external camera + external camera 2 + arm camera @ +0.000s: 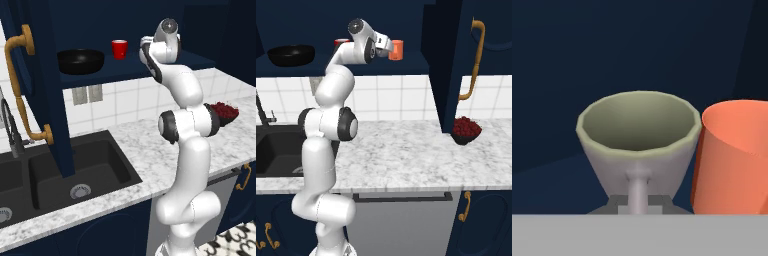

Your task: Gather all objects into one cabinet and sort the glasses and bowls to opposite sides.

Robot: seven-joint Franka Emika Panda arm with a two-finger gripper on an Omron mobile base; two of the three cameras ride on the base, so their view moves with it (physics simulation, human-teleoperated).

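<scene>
1. The gripper (390, 46) is raised to the inner shelf (125, 67) of the dark navy cabinet (406, 20), at the end of the white arm (187, 150).
2. In the hand view, a pale grey cup (639, 135) sits directly ahead of the jaws, its open mouth tipped toward the camera. A short grey handle on its near side runs down to the bottom edge, where the jaws are. The jaws are closed down narrow; they seem to pinch that handle, but the finger tips cannot be made out clearly.
3. Just beside the grey cup, on the right in the hand view, stands the orange mug (734, 157). The two nearly touch at the rims; whether they meet cannot be told.
4. In the right base view the orange mug (396, 49) stands on the shelf just past the gripper.
5. Well away from the jaws, on the far side of the arm, the red cup (119, 49) stands upright on the same shelf.
6. Beyond the red cup, farthest from the jaws, the wide black bowl (80, 61) rests near the shelf's other end, beside the open door (45, 85) with its curved brass handle (20, 85).
7. Behind the grey cup there is only dark cabinet wall.
</scene>
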